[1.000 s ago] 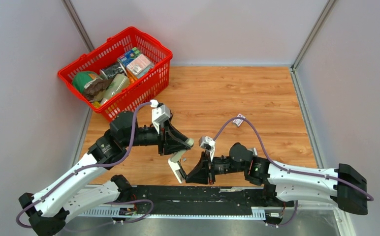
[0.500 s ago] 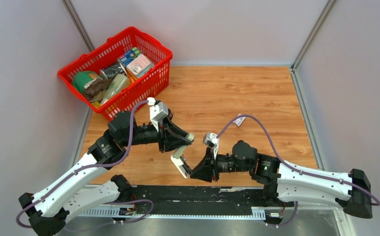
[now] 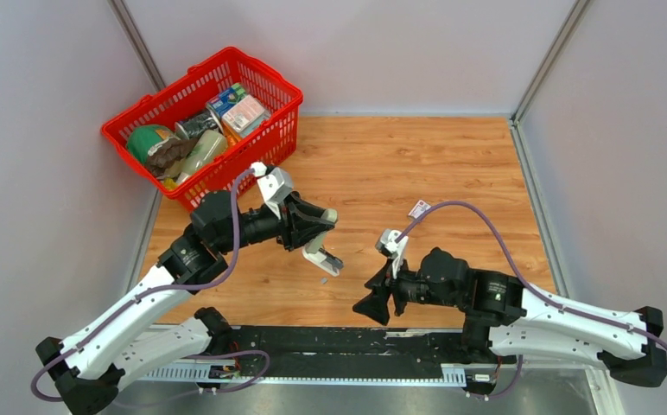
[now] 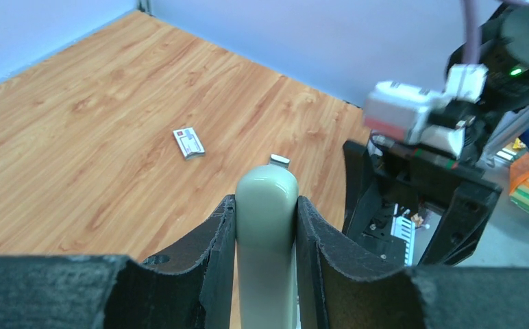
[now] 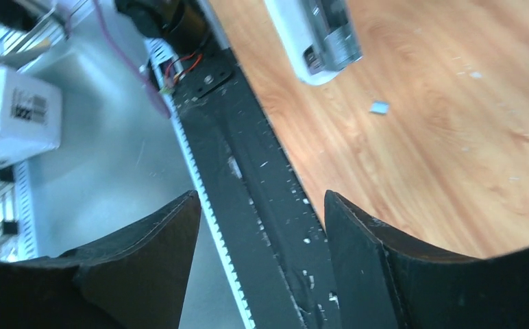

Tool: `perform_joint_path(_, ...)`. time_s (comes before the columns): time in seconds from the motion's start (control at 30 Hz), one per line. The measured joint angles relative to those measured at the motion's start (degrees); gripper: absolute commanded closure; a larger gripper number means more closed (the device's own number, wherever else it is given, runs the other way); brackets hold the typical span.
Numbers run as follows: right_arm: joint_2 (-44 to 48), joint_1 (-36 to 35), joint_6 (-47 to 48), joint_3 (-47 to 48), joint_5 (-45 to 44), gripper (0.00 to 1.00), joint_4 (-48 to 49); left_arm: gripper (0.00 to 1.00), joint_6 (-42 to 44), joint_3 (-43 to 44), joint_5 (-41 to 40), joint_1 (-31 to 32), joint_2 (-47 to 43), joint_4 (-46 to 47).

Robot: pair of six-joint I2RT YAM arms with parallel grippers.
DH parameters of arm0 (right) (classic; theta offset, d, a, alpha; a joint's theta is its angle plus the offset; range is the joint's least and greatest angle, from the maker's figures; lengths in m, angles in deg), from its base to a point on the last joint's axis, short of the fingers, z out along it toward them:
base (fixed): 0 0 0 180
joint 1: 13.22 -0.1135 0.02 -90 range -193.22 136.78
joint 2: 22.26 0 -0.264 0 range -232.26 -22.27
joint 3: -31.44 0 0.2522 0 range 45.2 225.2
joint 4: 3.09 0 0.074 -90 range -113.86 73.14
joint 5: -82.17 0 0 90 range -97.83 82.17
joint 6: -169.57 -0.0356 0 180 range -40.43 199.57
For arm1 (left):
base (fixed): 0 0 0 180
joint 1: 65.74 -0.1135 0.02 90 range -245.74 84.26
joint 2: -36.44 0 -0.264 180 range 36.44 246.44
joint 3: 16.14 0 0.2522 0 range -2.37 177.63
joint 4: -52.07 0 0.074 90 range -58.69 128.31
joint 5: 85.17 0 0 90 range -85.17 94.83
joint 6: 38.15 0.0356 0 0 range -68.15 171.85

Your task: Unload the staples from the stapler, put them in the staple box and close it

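Note:
My left gripper (image 3: 320, 221) is shut on the stapler (image 3: 325, 216) and holds it above the wooden table. The stapler has a pale grey-beige rounded top (image 4: 266, 205) squeezed between both fingers. Its white lower arm (image 3: 323, 258) hangs open below, and a silvery channel shows inside it (image 5: 334, 31). A tiny silvery-grey piece that looks like staples (image 3: 322, 280) lies on the wood beneath it, also seen in the right wrist view (image 5: 379, 107). My right gripper (image 3: 371, 304) stands open and empty to the right of the stapler, over the table's near edge (image 5: 262, 199).
A red basket (image 3: 205, 121) full of goods stands at the back left. A small white-and-red box (image 3: 419, 208) lies mid-table, right of the stapler (image 4: 189, 142). A black rail (image 3: 356, 341) runs along the near edge, with grey walls on three sides.
My right gripper has opened, let go of the stapler's white lower arm and drawn back to the right. The left gripper has carried the stapler farther back. A small grey piece now lies on the wood.

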Motion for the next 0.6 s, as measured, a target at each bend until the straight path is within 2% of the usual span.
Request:
perform_joint_path(0.17,-0.1,0.0,1.5,5.6,-11.0,0.48,-4.7,1.0,0.3,0.2,-2.6,0.0,2.6,0.0)
perform_joint_path(0.23,-1.1,0.1,2.4,7.7,-15.3,0.64,-5.5,1.0,0.2,0.3,-4.2,0.0,3.7,-0.2)
perform_joint_path(0.33,-3.2,0.9,3.8,10.1,-19.5,1.0,-5.8,1.0,0.1,0.8,-6.5,0.0,5.2,-0.9)
perform_joint_path(0.43,-6.4,3.5,5.1,11.4,-21.2,1.0,-5.0,1.0,-0.3,1.3,-9.0,0.0,6.9,-1.3)
perform_joint_path(0.6,-13.1,10.1,5.5,11.4,-18.9,1.0,-1.2,1.0,-2.3,1.5,-12.6,0.0,9.4,-2.1)
